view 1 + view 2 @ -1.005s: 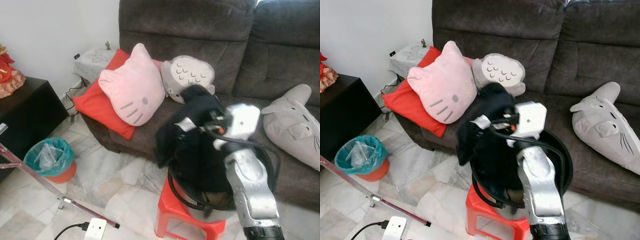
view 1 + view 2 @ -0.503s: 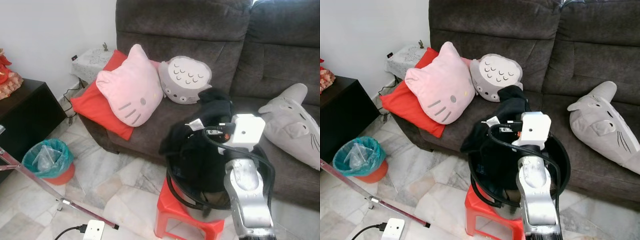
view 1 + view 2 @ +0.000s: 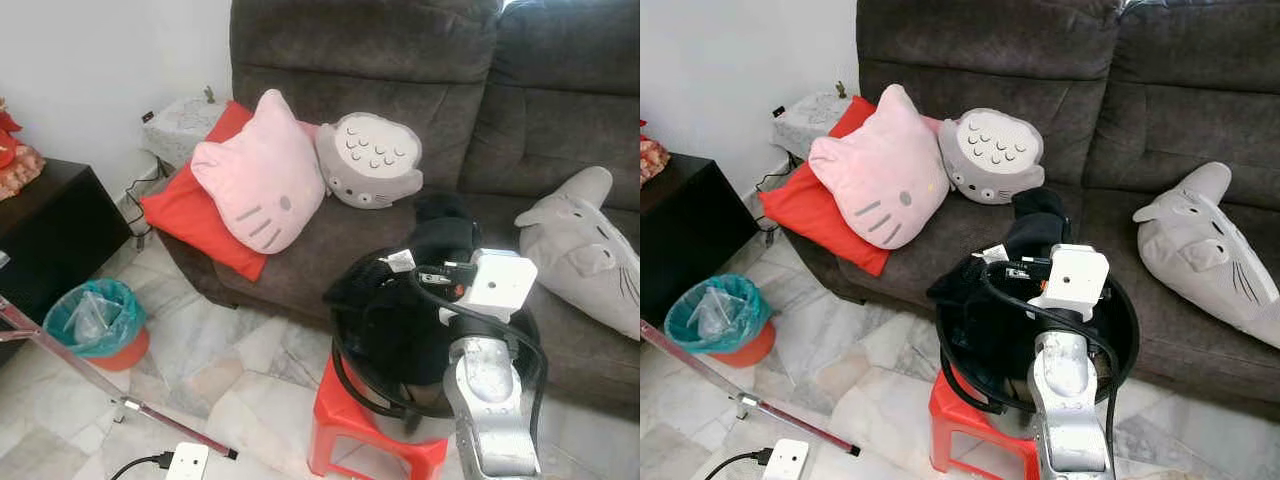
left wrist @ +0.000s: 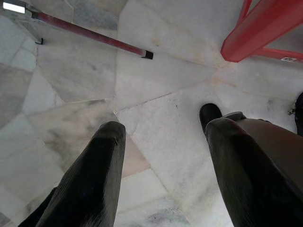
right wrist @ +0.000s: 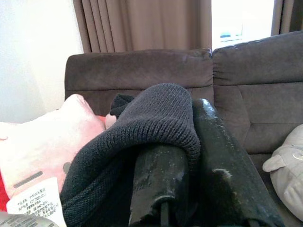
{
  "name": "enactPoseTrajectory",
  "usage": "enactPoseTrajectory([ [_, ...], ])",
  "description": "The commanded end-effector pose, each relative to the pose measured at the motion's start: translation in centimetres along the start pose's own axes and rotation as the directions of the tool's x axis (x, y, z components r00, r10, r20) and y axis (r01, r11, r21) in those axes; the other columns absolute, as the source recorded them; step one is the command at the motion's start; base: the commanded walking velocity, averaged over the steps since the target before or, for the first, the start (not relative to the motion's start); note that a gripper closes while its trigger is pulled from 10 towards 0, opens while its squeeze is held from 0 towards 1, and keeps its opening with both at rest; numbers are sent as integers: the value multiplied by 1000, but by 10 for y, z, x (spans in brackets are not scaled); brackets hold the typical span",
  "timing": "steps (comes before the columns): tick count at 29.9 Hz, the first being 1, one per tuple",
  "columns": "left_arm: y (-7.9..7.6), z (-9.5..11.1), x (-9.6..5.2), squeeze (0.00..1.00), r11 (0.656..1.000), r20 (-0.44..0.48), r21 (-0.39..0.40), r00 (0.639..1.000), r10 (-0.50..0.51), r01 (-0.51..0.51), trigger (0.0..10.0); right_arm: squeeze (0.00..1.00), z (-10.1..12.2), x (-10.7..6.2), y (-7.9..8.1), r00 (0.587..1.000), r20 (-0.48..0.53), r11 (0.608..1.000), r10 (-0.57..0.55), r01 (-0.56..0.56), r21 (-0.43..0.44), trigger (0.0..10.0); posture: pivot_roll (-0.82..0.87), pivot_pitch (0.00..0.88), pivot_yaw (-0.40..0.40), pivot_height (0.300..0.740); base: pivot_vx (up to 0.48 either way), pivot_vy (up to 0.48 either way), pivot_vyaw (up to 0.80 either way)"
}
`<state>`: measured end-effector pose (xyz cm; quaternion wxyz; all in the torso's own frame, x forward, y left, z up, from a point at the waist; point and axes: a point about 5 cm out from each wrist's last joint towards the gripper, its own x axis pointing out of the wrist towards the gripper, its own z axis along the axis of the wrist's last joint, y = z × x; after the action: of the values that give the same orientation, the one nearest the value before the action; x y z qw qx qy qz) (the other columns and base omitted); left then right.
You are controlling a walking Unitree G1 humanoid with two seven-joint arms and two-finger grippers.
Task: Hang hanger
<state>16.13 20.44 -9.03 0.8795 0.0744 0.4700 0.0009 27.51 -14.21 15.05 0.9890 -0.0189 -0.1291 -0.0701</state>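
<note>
Right pincer [image 5: 189,189], lower centre of the wrist view, is clenched on a black knit garment [image 3: 400,310] lifted from the black basket [image 3: 350,380] on the red stool [image 3: 345,440]; soft, limp and light, it is best gripped at a thick fold.

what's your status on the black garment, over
Right end effector shut on black knit garment, held above black basket on red stool. Left end effector open, idle over floor. No hanger in sight.
</note>
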Motion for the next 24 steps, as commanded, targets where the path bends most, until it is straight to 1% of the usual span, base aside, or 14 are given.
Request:
enactPoseTrajectory([
  [1, 7, -5, -2, 0, 1000, -8, -11, 1000, 13, -13, 10000, 0, 5, 1, 4, 1000, 28, 1000, 5, -5, 1, 10000, -75, 0, 88, 740, 0, 0, 0],
  [8, 7, -4, -2, 0, 1000, 0, -26, 1000, 15, -15, 10000, 0, 9, 5, 2, 999, 44, 1000, -12, 12, -3, 10000, -77, 0, 91, 740, 0, 0, 0],
  [13, 7, -3, -1, 0, 999, 1, -33, 1000, 17, -17, 10000, 0, 8, 6, -1, 999, 41, 1000, -22, 23, -9, 10000, -79, 0, 93, 740, -274, 0, 0],
  [24, 6, -2, -1, 0, 999, 7, -42, 1000, 18, -18, 10000, 0, 10, 10, 1, 999, 50, 1000, -19, 20, -5, 10000, -77, 0, 92, 740, -306, 0, 0],
])
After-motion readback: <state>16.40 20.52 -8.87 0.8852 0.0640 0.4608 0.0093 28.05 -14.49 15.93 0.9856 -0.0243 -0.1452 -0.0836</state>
